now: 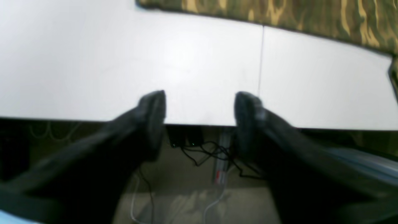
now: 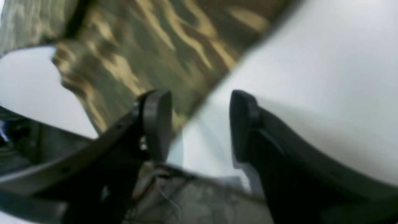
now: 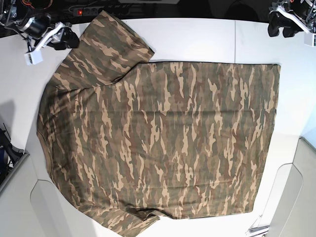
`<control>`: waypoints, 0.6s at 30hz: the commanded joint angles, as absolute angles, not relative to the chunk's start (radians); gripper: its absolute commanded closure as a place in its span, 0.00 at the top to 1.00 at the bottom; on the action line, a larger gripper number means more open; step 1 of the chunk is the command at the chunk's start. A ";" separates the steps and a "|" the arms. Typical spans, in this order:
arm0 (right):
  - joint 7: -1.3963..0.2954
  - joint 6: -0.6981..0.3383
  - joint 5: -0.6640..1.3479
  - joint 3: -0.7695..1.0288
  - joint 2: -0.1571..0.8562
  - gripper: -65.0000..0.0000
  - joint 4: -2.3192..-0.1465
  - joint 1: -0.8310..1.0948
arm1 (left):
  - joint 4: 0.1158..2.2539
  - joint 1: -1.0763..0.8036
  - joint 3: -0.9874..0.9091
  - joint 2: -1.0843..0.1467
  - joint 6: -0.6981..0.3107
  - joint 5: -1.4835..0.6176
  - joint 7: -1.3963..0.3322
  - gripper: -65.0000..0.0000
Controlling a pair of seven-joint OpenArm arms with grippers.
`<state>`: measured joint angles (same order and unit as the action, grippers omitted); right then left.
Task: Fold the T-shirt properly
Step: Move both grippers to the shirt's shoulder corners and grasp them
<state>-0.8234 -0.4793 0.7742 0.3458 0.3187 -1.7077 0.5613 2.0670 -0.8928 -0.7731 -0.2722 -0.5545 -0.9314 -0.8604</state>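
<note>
The camouflage T-shirt (image 3: 158, 138) lies spread flat on the white table (image 3: 197, 39), collar side at the left, hem at the right, one sleeve (image 3: 111, 42) pointing to the far left corner. My right gripper (image 3: 69, 38) hovers at the far left, beside that sleeve. In the right wrist view the gripper (image 2: 200, 121) is open and empty, with the sleeve edge (image 2: 149, 53) just past its left finger. My left gripper (image 3: 276, 23) is at the far right, beyond the hem corner. In the left wrist view it (image 1: 200, 107) is open and empty over the table edge, the shirt (image 1: 279, 15) farther off.
A seam (image 1: 261, 56) runs across the table top. Cables (image 1: 211, 152) lie on the floor below the table edge. A power strip (image 3: 94, 9) sits behind the table at the far side. Grey panels (image 3: 291, 197) flank the near corners.
</note>
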 commanded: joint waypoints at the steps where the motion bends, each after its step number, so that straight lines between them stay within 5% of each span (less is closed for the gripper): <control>1: -0.841 -0.469 0.755 0.330 0.316 0.47 -1.700 0.555 | 2.078 -0.895 -0.782 -0.283 -0.564 -0.937 -0.847 0.69; 18: -0.826 -0.469 0.685 0.165 0.279 0.47 -1.689 0.543 | 1.916 -0.765 -0.782 -0.337 -0.535 -0.875 -0.810 0.70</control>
<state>-0.7849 -0.4870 0.7391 0.1658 0.2737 -1.6905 0.5293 1.9011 -0.7578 -0.7734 -0.3218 -0.5320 -0.8661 -0.8295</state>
